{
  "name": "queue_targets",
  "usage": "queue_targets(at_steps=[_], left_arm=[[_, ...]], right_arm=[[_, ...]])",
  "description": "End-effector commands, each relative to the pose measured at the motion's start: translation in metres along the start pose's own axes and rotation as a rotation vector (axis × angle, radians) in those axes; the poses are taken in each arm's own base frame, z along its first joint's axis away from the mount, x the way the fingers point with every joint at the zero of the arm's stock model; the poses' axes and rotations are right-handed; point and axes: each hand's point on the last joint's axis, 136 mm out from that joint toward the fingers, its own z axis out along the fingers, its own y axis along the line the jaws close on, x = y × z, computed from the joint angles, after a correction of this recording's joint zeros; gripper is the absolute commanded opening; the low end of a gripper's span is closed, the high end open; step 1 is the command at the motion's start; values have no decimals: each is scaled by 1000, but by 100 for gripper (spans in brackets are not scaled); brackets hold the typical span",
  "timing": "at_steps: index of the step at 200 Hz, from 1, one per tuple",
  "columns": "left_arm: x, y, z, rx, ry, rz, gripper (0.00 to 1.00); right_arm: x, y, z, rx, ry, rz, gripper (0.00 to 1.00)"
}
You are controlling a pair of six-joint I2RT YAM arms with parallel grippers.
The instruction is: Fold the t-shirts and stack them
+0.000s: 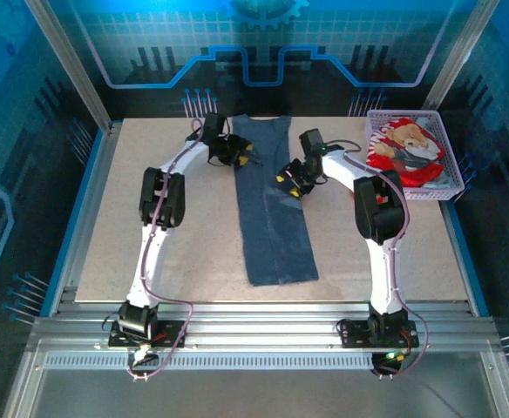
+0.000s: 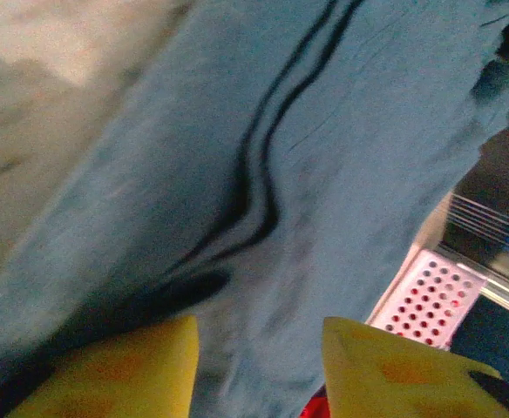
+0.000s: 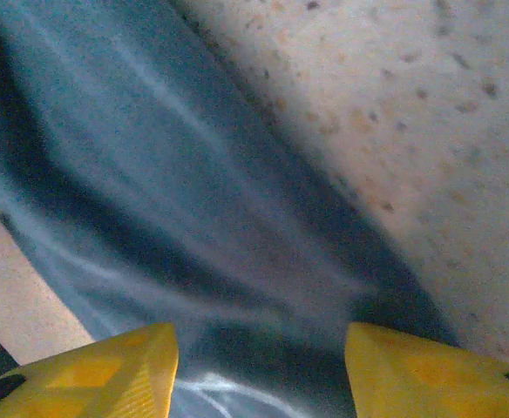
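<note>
The slate-blue t-shirt (image 1: pixel 274 218) lies flat on the table (image 1: pixel 176 261) as a narrow strip. Its long axis runs from the far edge toward the arm bases, roughly midway between the two arms.

The left gripper (image 1: pixel 241 155) sits at the strip's left edge, close to the far end. Its yellow fingers are spread apart in the left wrist view, with blue cloth beneath and ahead of them.

The right gripper (image 1: pixel 291 180) sits at the strip's right edge, slightly nearer the bases than the left one. Its fingers are likewise spread, over cloth where it meets bare table. No pinch is visible on either side.

Both grippers therefore flank the far portion of the strip. The likely next fold is end-over-end along the long axis (far end brought toward the near end), and this calls for a matched grip at both edges.

The red t-shirt (image 1: pixel 404 152) lies crumpled in the lilac basket (image 1: pixel 411 194) at the far right, nearer the right arm.
</note>
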Motion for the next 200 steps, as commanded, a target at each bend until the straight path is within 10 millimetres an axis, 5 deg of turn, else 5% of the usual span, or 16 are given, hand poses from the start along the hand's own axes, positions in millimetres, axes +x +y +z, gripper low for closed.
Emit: queue_targets(at_steps=[1, 28, 67, 89, 130, 161, 200], left_arm=[[27, -29, -75, 2, -107, 110, 46], [91, 36, -105, -127, -2, 118, 46], [231, 177, -144, -390, 371, 152, 45], [287, 231, -171, -443, 479, 143, 47], [337, 261, -177, -453, 525, 157, 52], [339, 263, -166, -444, 477, 157, 50], [333, 252, -169, -429, 407, 192, 48]], right_arm=[[0, 20, -56, -58, -87, -55, 61], [24, -2, -84, -35, -84, -119, 62], [89, -83, -100, 57, 15, -209, 61], [132, -117, -110, 69, 89, -285, 62], [189, -179, -117, 102, 225, -288, 63], [206, -210, -114, 107, 257, -253, 63], [209, -216, -105, 102, 279, -240, 62]])
